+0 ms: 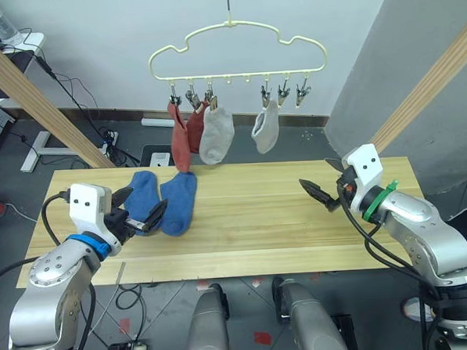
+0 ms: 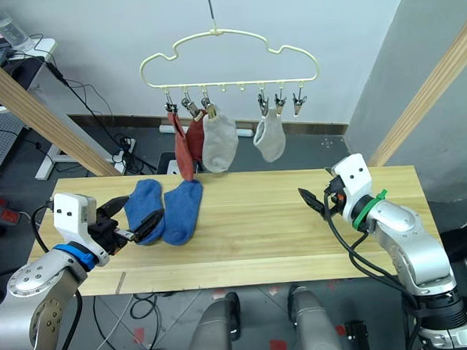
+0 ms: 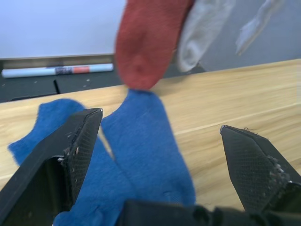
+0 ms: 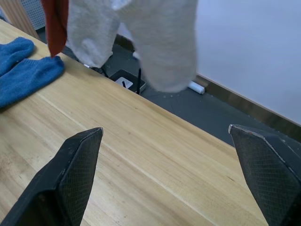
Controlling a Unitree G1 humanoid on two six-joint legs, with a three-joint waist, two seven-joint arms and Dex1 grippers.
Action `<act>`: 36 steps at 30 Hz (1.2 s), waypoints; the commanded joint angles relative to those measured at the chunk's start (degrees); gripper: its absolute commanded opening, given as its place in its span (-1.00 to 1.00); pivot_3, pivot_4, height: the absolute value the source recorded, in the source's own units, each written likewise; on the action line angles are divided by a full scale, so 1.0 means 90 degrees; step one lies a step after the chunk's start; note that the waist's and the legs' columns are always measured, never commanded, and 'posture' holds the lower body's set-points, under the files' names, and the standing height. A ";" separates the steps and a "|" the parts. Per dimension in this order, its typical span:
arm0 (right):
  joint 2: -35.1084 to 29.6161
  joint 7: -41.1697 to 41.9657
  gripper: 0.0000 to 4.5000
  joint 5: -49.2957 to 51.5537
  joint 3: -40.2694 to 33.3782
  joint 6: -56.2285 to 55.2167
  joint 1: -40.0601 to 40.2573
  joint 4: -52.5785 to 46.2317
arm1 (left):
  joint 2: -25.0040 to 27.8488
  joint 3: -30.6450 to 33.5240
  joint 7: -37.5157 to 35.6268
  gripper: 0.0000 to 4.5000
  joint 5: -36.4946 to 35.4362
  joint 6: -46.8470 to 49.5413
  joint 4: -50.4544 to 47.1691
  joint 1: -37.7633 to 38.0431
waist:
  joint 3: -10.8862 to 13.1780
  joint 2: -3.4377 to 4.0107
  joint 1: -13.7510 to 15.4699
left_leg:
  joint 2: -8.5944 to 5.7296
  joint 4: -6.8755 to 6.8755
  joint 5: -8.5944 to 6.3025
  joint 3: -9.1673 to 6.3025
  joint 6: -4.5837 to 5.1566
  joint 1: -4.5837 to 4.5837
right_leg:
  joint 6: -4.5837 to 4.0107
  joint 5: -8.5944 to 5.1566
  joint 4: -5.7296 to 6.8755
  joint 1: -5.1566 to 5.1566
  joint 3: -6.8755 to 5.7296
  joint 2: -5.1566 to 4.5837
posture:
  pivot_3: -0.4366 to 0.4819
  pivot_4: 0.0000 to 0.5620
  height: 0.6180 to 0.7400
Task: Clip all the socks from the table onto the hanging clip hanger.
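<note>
No text, label, brand, number or sign can be read in any view. A pale tube lying on the floor beyond the far edge of the surface carries a dark and orange band, but any print on it is too blurred to make out.

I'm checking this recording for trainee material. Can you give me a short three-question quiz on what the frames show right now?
1. How many socks hang on the clip hanger, and in which colours?
2. True or false: the two blue socks lie on the table near the left gripper.
3. Which describes the right gripper? A: shut on a grey sock. B: open, holding nothing. C: shut on a clip.

Key
1. Four: two rust-red socks and two light grey socks.
2. True.
3. B.
</note>
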 commanded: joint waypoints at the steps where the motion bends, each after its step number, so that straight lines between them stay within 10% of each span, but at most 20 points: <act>1: 0.0017 -0.0088 1.00 -0.0013 -0.0161 -0.0046 0.0036 -0.0313 | -0.0011 -0.0099 0.0166 0.99 0.0175 -0.0048 -0.0126 -0.0024 | 0.0000 0.0000 0.0001 | 0.0000 0.0001 0.0000 0.0000 0.0000 0.0000 | 0.0000 0.0000 0.0001 0.0000 0.0000 0.0000 | 0.08 0.16 1.00; 36: 0.0249 -0.0444 1.00 -0.0005 -0.0092 0.0493 -0.0179 -0.0468 | -0.0239 -0.0272 0.0110 0.99 0.0576 -0.0693 0.0031 0.0152 | 0.0000 0.0000 0.0003 | 0.0000 0.0037 0.0000 -0.0003 0.0000 -0.0001 | 0.0000 0.0001 0.0028 0.0004 -0.0001 0.0001 | 0.07 0.14 1.00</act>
